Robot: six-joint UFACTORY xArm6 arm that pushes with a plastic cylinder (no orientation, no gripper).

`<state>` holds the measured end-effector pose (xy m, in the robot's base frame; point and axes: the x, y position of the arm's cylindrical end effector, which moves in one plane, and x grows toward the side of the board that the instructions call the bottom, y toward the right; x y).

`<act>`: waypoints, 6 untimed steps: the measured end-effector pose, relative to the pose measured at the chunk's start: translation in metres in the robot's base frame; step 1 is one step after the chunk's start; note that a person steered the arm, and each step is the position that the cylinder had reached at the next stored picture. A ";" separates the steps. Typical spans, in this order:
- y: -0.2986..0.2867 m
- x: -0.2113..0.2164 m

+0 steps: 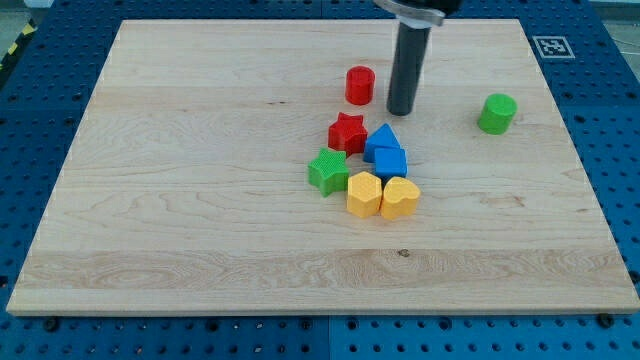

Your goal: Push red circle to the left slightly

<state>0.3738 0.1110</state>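
Observation:
The red circle (360, 85) stands on the wooden board near the view's top centre. My tip (401, 111) is just to its right and a little lower, with a small gap between them. Below it sits a cluster: a red star (347, 132), a blue triangle-topped block (381, 141), a blue cube (390, 163), a green star (328, 172), a yellow hexagon (363, 194) and a yellow heart (400, 198).
A green cylinder (497, 113) stands alone at the view's right. The wooden board (200, 200) lies on a blue perforated table. A black-and-white marker (553, 46) is at the board's top right corner.

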 end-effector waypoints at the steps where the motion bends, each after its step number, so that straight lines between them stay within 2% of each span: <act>1: -0.002 -0.036; 2: -0.055 -0.035; 3: -0.069 0.000; 5: -0.138 0.011; 6: -0.153 0.035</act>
